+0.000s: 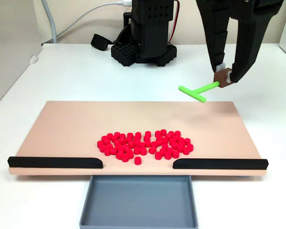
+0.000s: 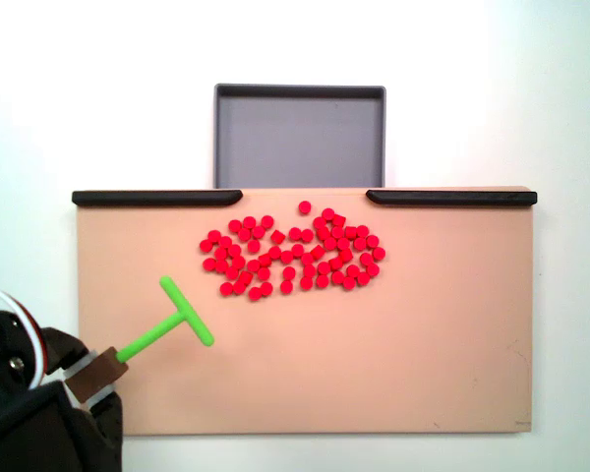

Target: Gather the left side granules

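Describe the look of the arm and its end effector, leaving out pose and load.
The arm is matte black plastic on a black base patterned with round holes. A red wire runs beside its upper body, and a white cable trails behind it. The end effector has two long black fingers with stepped, ridged edges and a whitish tip. In the other fixed view, a screw head and a white-and-red cable loop show on it.

A white surface carries a tan board, a grey tray at its edge, and the arm's black base.
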`<state>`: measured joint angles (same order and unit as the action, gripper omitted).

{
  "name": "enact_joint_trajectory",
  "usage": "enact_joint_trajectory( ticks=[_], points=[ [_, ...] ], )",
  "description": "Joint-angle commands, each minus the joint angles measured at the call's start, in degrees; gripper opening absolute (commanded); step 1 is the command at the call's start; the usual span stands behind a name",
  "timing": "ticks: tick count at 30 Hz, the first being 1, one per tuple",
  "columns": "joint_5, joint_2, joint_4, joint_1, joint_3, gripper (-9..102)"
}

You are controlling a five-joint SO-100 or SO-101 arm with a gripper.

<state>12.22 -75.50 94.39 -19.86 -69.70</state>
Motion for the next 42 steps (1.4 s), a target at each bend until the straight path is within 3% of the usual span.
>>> enact_joint_trajectory(
  ticks=[1,17,42],
  points=[
    [-1.8,0.4,0.1,-0.8,2.3,0],
    [-11.3,9.5,2.5,-1.4,16.0,0],
    [-16.1,17.3,2.6,-1.5,21.8,0]
  ],
)
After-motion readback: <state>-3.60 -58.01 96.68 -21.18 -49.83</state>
